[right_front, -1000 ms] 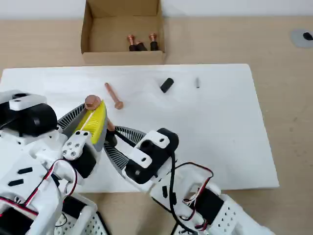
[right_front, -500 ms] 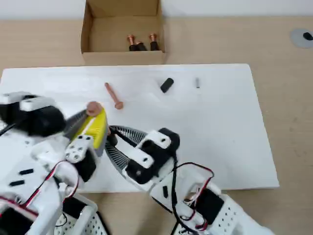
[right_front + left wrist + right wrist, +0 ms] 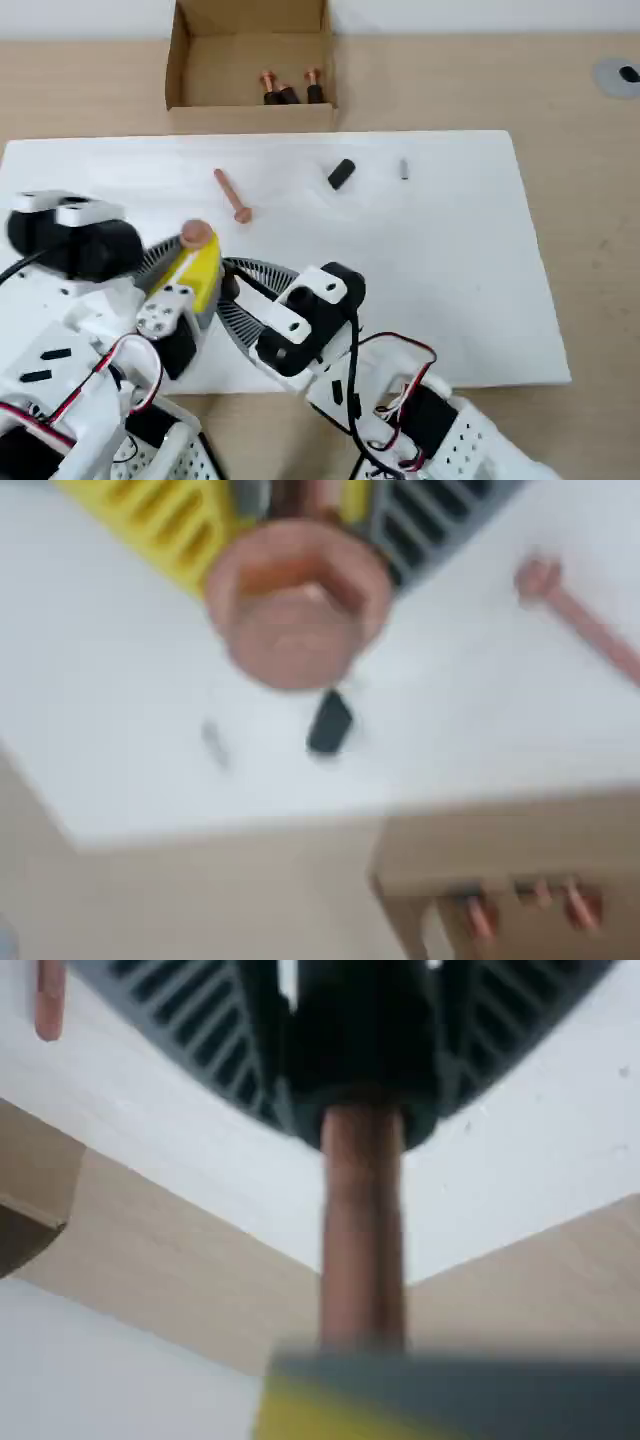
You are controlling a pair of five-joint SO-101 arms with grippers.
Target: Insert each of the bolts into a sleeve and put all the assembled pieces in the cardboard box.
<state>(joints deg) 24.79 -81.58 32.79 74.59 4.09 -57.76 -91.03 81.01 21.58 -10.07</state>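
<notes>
High view: at lower left, left gripper (image 3: 188, 252) is clamped tight on bolt (image 3: 196, 234), head toward frame top. Right gripper (image 3: 232, 290), just beside it, is closed around sleeve (image 3: 228, 284). Loose bolt (image 3: 232, 195) and spare sleeve (image 3: 341, 173) lie upper centre on white mat (image 3: 450, 280). Cardboard box (image 3: 178, 70) sits at top. Left wrist view: bolt head pinched in the jaws, assembled pieces (image 3: 525, 908) in the box. Right wrist view: bolt shaft meets the gripped sleeve's end.

Box behind, parts on the sheet.
The cardboard box (image 3: 180, 70) stands on the surface (image 3: 590, 200) behind the sheet (image 3: 450, 280), with assembled pieces (image 3: 288, 90) inside. On the sheet lie a loose bolt (image 3: 232, 195), a loose sleeve (image 3: 341, 173) to its right, and a pin (image 3: 404, 168) farther right. Nearer, the left claw (image 3: 188, 247) grips the held bolt (image 3: 197, 234), which enters the held sleeve (image 3: 365, 1040) in the right claw (image 3: 228, 283).
</notes>
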